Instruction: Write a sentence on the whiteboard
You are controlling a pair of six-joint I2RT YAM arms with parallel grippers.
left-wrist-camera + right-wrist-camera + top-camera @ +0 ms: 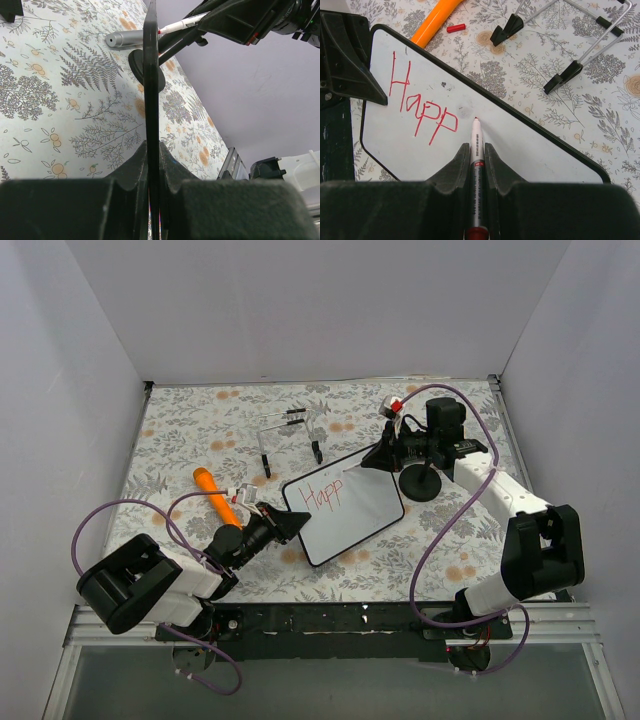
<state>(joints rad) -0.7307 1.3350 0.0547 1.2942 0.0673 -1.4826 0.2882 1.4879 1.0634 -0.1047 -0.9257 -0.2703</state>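
Left gripper (290, 524) is clamped on the whiteboard (360, 510) at its 8 o'clock edge, mid-table. One sentence (325, 495) in red, reads just "Happ". Right gripper (378, 458) pinches one red marker (476, 150), tip by the last p. One orange stick (215, 495) at 9 o'clock, one wire stand (290, 435) at 11.

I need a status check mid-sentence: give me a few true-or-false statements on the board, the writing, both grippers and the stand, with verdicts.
1. The writing on the board reads "Happ" in red. True.
2. The left gripper is open, off the board. False: it is shut on the board's edge.
3. The right gripper holds a marker, its tip over the board just past the last letter. True.
4. The board sits in the stand. False: the stand is apart from it, on the table beyond the board.
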